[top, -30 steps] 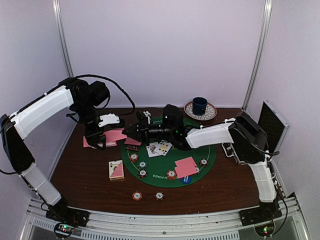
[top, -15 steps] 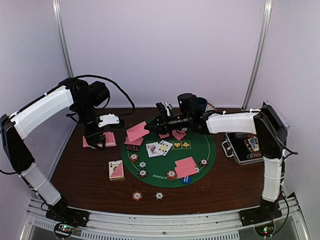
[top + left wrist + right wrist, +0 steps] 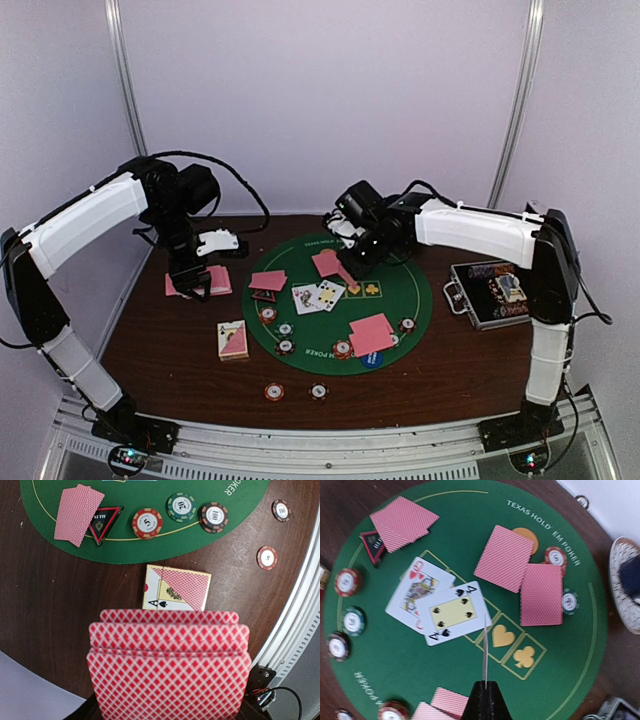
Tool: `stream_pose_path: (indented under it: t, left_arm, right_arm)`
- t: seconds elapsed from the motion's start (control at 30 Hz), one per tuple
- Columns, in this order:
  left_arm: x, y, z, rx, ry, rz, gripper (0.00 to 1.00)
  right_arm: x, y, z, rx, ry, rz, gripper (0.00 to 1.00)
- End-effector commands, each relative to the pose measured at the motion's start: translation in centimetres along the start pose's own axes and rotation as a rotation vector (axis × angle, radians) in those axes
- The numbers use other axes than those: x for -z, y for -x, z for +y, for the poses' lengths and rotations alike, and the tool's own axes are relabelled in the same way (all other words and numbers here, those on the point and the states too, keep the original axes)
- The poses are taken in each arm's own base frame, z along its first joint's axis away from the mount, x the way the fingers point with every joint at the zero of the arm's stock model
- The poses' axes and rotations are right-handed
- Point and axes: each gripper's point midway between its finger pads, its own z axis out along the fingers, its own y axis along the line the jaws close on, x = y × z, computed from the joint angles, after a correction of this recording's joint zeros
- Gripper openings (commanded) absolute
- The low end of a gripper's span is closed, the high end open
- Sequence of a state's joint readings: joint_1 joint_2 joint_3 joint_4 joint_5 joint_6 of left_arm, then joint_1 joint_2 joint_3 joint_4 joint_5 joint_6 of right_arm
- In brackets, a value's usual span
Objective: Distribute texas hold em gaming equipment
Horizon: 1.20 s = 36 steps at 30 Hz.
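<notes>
Your left tool (image 3: pixel 190 282) clamps the deck (image 3: pixel 169 670) as supply; your right tool (image 3: pixel 485 687) pinches one card (image 3: pixel 484 645) edge-on over the green mat (image 3: pixel 395 680), likely for dealing.

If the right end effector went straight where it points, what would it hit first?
Probably the face-up four of spades, touched first by the edge-on card in the right end effector; depth is unclear.

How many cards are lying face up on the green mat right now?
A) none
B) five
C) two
C: a queen and a four of spades overlap face up on the green mat; the other cards lying there show pink backs.
</notes>
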<state>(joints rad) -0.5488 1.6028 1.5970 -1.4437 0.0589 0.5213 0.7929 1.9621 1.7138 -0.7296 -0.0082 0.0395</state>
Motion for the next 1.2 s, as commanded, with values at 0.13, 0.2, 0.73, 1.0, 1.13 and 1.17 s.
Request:
stream_pose_path:
  t: [0.13,0.2,0.73,1.0,1.13,1.17]
  left_arm:
    - [0.7,-0.1,-0.1,0.004,0.007,-0.021,0.0]
    - [0.7,-0.1,-0.1,0.004,0.009,-0.021,0.0]
    - [1.0,0.0,0.0,0.004,0.013,-0.025,0.0]
    - [1.0,-0.1,0.0,0.004,0.013,-0.022,0.0]
    - [1.0,-0.1,-0.1,0.004,0.011,-0.022,0.0]
    - [1.0,-0.2,-0.1,0.004,0.011,-0.021,0.0]
  right_arm:
    - [-1.4,-0.1,-2.5,0.484,-0.514,0.04,0.0]
    - [-2.5,-0.2,-1.9,0.528,-0.532,0.045,0.0]
    - [-7.2,-2.6,2.1,0.672,-0.507,0.092,0.0]
    - [-7.1,-3.9,3.8,0.666,-0.433,0.1,0.32]
    - [-6.9,-4.5,3.8,0.652,-0.418,0.113,0.57]
    - [-6.7,-4.6,3.8,0.644,-0.417,0.11,0.66]
